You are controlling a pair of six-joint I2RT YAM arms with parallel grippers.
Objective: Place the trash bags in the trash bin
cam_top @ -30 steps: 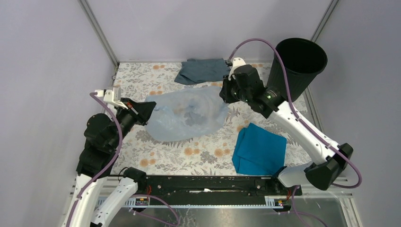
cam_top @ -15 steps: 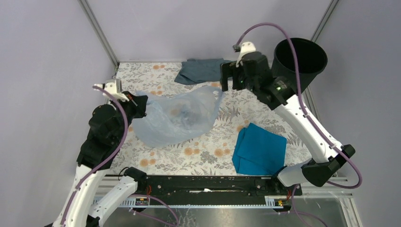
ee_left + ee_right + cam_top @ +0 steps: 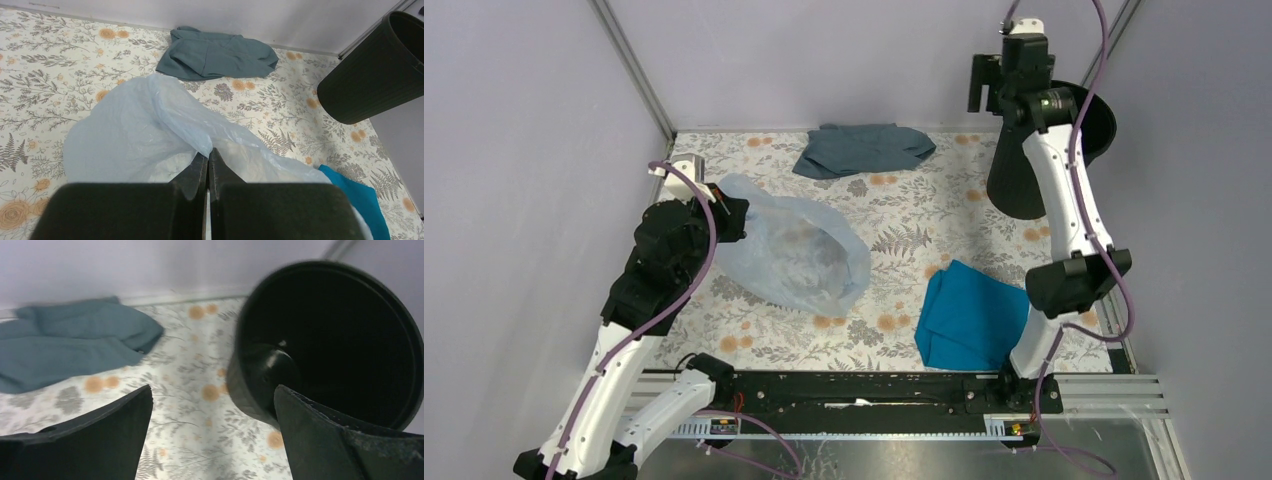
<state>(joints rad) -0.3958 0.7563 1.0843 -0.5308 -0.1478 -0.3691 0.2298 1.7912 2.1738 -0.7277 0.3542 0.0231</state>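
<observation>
Now the right fingers [image 3: 95, 440] stand wide and empty, up beside the bin [image 3: 1012, 185], having let go of the bag [image 3: 794, 255]. Left fingers [image 3: 196, 175] pinch its near edge, with the rest slumped ahead of them on the surface [image 3: 894, 215]. Likely a one-armed carry, or a regrasp.

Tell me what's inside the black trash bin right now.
Nothing shows inside the trash bin: only dark walls and its round bottom. A finger of the right gripper covers part of the lower rim. The pale blue trash bag is outside, on the table.
</observation>
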